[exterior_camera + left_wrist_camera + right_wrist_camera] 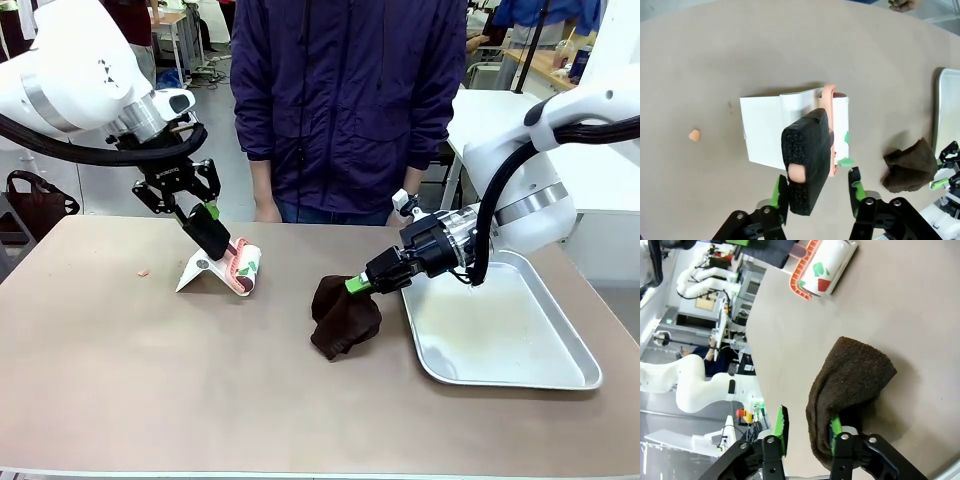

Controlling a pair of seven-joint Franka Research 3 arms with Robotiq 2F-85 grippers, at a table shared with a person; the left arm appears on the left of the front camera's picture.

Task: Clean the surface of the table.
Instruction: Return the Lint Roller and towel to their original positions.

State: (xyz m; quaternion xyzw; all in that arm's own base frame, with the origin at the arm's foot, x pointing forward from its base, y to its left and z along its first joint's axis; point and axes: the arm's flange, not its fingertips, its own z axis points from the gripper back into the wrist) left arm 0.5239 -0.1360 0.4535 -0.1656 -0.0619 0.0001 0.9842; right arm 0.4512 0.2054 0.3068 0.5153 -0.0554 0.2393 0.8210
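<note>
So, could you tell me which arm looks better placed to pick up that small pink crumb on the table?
Probably the left. The left gripper is over the white dustpan, and the crumb lies just beside it. The right gripper is farther off, at the brown cloth.

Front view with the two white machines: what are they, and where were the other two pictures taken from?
They are two robot arms at a brown table, facing a person. The other pictures come from a camera on each arm's wrist, looking along its pincer. On the table lie a brown cloth, a silver tray, a small pinkish crumb and a white cleaning tool. The left pincer stands open around the tool's black foam handle. The right pincer is open, with the cloth draped on one finger.
</note>
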